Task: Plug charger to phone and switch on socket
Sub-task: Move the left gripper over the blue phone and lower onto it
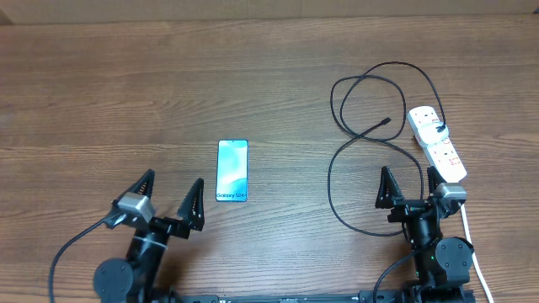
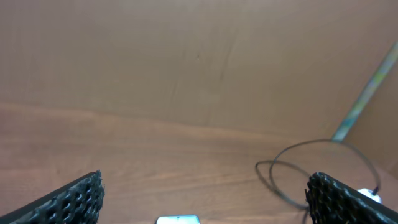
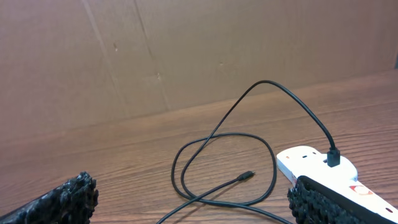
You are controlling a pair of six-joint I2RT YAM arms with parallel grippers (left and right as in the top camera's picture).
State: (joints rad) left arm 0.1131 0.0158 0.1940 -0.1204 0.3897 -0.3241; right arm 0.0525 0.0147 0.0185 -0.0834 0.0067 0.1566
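Note:
The phone (image 1: 232, 171) lies flat at the table's middle, its light blue screen up; its top edge shows in the left wrist view (image 2: 178, 219). The black charger cable (image 1: 354, 160) loops at the right, its loose connector tip (image 1: 386, 122) on the wood, also in the right wrist view (image 3: 247, 175). Its black plug (image 1: 440, 129) sits in the white socket strip (image 1: 438, 143), seen too in the right wrist view (image 3: 317, 165). My left gripper (image 1: 171, 200) is open and empty, near the phone's front left. My right gripper (image 1: 410, 190) is open and empty, in front of the cable loops.
The strip's white cord (image 1: 473, 248) runs down the right side past my right arm. A cardboard wall (image 3: 186, 50) stands behind the table's far edge. The cable loops (image 2: 317, 168) show at the right of the left wrist view.

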